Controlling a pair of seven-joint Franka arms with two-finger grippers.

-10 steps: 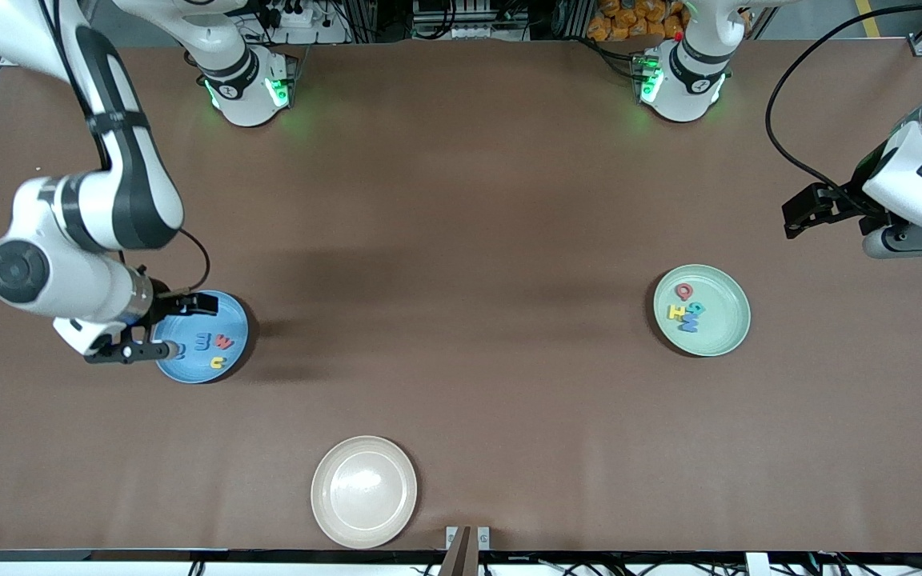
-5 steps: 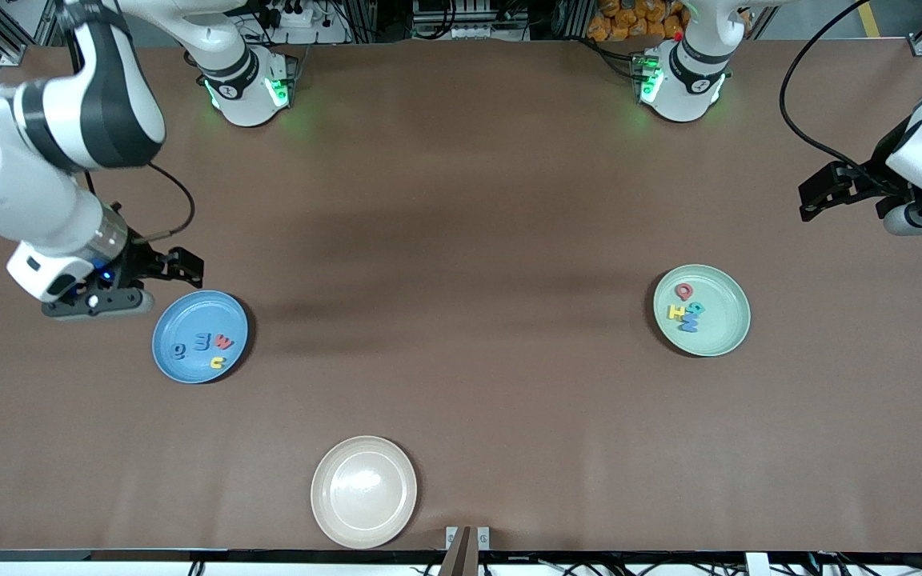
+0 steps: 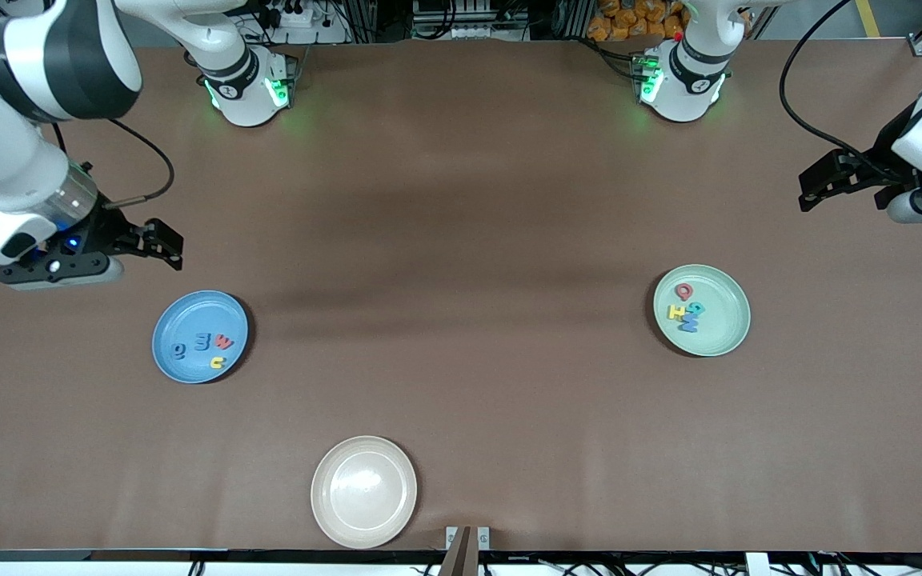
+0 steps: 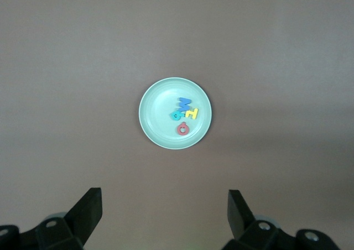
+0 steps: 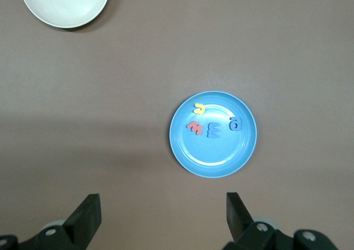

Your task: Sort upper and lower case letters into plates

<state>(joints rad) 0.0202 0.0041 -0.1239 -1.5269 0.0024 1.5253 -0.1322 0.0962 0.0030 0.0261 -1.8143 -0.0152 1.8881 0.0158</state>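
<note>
Blue plate (image 3: 200,337): four letters (image 3: 203,349) inside, toward right arm's end of table. Green plate (image 3: 701,310): four letters (image 3: 686,307) inside, toward left arm's end. Beige plate (image 3: 363,491): bare, nearest front camera. Right gripper (image 3: 158,242): fingers apart, nothing held, over table beside blue plate. Left gripper (image 3: 825,180): fingers apart, nothing held, over table near green plate. Sorting looks finished; best move: lift both arms clear, disturb no plate.

I see two plates level with each other: one (image 3: 186,370) at the right arm's end holding four letters (image 3: 203,342), one (image 3: 721,336) at the left arm's end holding a letter cluster (image 3: 686,308). Third plate (image 3: 364,491) between, nearer the front camera.
</note>
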